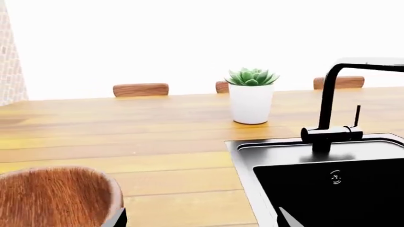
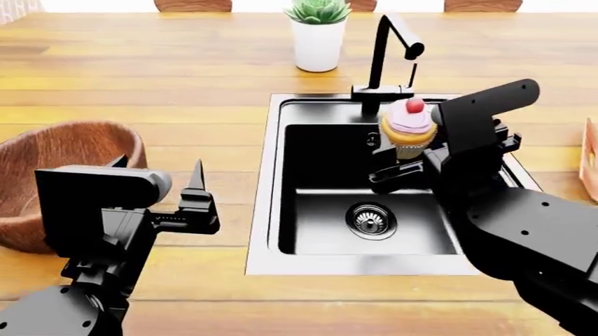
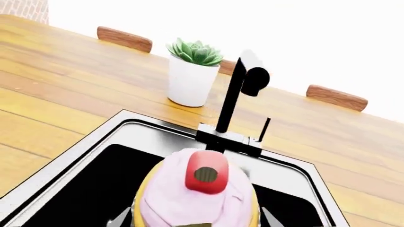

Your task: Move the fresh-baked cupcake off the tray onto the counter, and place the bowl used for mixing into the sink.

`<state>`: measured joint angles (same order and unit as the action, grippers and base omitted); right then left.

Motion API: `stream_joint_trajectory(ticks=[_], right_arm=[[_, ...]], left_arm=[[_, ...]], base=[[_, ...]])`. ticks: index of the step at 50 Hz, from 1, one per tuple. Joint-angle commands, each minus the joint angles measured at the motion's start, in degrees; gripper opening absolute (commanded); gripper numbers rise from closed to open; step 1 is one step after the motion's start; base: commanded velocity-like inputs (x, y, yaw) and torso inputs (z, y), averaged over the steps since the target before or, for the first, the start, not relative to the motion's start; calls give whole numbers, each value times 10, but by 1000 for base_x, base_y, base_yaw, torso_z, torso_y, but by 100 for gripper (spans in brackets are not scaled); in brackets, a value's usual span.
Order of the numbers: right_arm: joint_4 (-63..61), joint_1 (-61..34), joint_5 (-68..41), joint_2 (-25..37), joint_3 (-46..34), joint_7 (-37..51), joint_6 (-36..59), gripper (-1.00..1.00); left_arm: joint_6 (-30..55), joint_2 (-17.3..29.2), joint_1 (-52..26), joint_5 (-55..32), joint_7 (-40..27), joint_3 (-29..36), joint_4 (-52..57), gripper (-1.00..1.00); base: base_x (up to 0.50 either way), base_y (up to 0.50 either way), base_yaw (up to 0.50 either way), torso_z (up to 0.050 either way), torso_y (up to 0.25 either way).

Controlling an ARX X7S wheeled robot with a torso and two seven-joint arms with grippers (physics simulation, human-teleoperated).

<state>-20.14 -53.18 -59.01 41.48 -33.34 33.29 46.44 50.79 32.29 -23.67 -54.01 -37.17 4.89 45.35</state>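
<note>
Honey-brown wooden planks make up the desk (image 2: 187, 70), with bright white beyond its far edge, where the tops of a few wooden chair backs (image 1: 141, 89) show. Held above the black sink (image 2: 318, 210), the cupcake (image 2: 408, 133) sits upright in the right pincer (image 2: 400, 164), which is clenched on its yellow wrapper; pink frosting and the red cherry (image 3: 205, 172) rise clear of the fingers. From the right wrist view the cupcake hangs over the basin just in front of the black angular faucet (image 3: 237, 94). Below it, the round drain (image 2: 370, 220) lies on the basin floor. Only a sliver of the pinkish tray (image 2: 589, 161) shows at the head view's right edge, beside the right arm. On the other side of the sink, the dark reddish-brown bowl (image 2: 56, 175) rests on the desk at the left, upright, its rim partly hidden behind the left arm. The left pincer (image 2: 192, 203) hovers between bowl and sink with its jaws released, grasping nothing. A white pot with a green succulent (image 2: 318, 35) stands on the desk behind the sink, near the faucet.
</note>
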Motion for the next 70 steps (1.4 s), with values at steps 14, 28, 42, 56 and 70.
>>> stream_joint_trajectory(ticks=[14,28,42,56,70], right_arm=[[-17,1,9,5,-5,-10,7,-100],[-16,1,12,3,-9,-15,5,-100],[-16,15,7,8,-8,-12,1,-100],[-15,41,-8,10,-12,-10,4,-100],[-17,59,-26,7,-27,-42,6,-100]], left_arm=[[-5,3,5,-3,-4,2,3,100],[-6,4,3,-6,-6,3,3,100],[-10,4,2,-4,-5,9,0,100],[-15,6,6,-4,-6,10,-1,100],[-16,7,3,-3,-8,15,-3,100]], base=[[81,499,0,0,0],[79,486,0,0,0],[75,339,0,0,0],[10,7,0,0,0],[0,0,0,0,0]])
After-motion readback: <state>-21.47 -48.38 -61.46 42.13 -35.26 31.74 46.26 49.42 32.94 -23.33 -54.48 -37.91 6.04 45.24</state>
